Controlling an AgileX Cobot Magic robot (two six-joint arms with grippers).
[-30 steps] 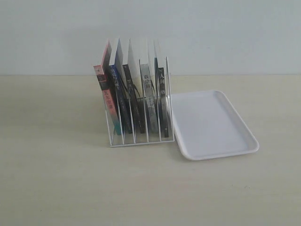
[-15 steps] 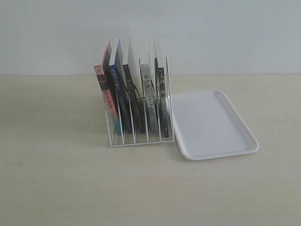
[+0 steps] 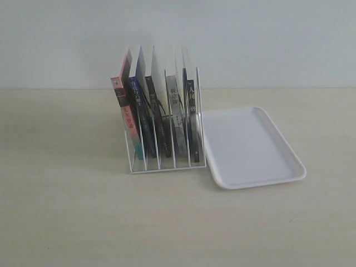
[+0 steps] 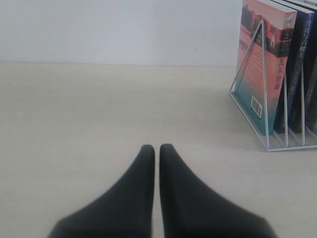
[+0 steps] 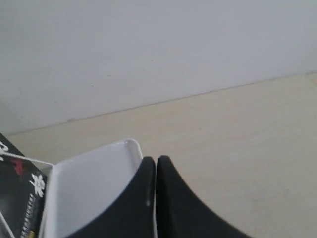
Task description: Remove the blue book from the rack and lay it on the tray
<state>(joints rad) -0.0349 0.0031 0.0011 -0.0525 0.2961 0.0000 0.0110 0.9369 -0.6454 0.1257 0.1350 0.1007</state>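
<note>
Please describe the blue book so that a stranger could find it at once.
A white wire rack stands on the table, left of a white tray. The blue book is second from the rack's left end. It has a dark blue spine, between a pink-spined book and black-spined ones.

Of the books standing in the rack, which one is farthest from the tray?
The pink-spined book, in the end slot of the rack opposite the tray. The others have dark or grey spines.
</note>
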